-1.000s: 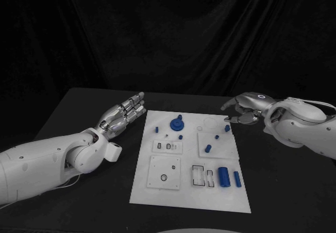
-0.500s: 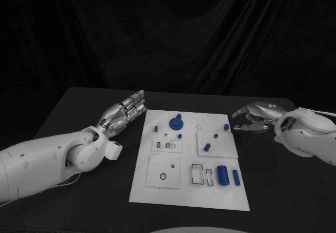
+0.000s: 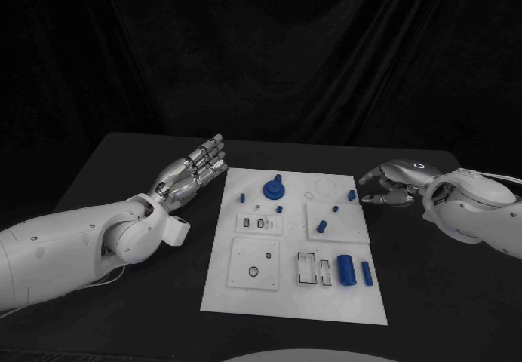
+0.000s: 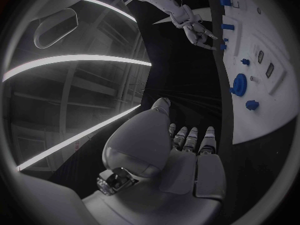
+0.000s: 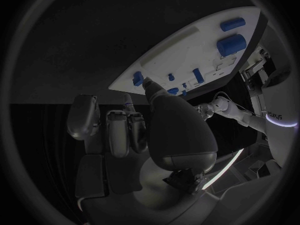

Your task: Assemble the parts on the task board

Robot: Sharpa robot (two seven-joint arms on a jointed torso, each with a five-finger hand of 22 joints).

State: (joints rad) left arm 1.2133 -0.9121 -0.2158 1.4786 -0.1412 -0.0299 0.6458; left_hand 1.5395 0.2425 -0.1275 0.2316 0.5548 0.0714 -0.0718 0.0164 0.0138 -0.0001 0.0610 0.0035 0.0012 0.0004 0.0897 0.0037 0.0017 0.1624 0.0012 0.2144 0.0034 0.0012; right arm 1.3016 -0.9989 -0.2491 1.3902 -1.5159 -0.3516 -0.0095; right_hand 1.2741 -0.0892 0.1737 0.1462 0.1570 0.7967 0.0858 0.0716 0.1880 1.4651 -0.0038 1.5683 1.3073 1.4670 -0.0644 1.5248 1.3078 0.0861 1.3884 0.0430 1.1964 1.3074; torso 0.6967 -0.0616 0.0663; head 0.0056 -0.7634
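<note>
The white task board (image 3: 266,298) lies in the middle of the table. On it are a blue round part with a knob (image 3: 275,189), small blue pegs (image 3: 322,225), a blue cylinder (image 3: 346,270) and a blue bar (image 3: 368,273). My right hand (image 3: 389,186) hovers just off the board's far right edge, fingers apart and holding nothing, close to a small blue peg (image 3: 351,195) standing there. In the right wrist view that peg (image 5: 137,77) sits just past a fingertip (image 5: 149,86). My left hand (image 3: 191,170) stays left of the board, fingers stretched out flat and empty.
The black table (image 3: 120,158) runs wide on both sides of the board. Near the board's front are white sub-plates with empty slots (image 3: 310,271) and a round hole (image 3: 255,271). The left wrist view shows the board (image 4: 262,110) and my right hand (image 4: 197,30) beyond it.
My right hand has drawn back to the right, away from the small blue peg at the board's far right; the peg stays standing. The left hand has barely moved.
</note>
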